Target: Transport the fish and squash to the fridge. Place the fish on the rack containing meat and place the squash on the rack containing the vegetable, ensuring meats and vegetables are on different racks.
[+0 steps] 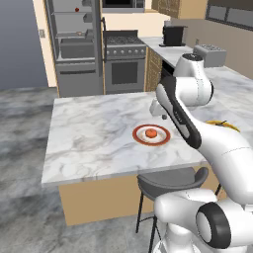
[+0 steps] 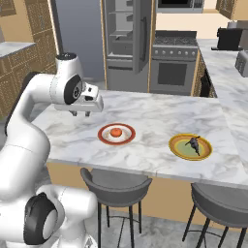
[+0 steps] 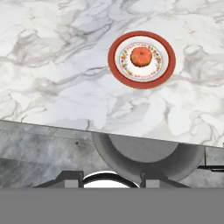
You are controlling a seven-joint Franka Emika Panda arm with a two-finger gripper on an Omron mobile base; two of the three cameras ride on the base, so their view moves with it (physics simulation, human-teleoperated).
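Your gripper (image 2: 81,113) hangs above the counter's near edge, holding nothing; how far its jaws stand apart you cannot tell from here. In the hand view the squash (image 3: 141,56) sits ahead and to the right, centred on a red-rimmed plate (image 3: 168,65). Move forward and right until it lies between the fingers, spread them wide, then come straight down. Farther right, the fish (image 2: 193,143) waits on a yellow plate (image 2: 205,155). The fridge (image 2: 127,38) stands open, well ahead.

A red-rimmed plate (image 2: 103,137) is sitting on the marble desk (image 2: 155,116), well apart from a yellow plate (image 2: 207,150). Two grey stools (image 2: 116,184) are standing below. A steel range (image 1: 123,62) and toaster (image 1: 210,53) are sitting behind.
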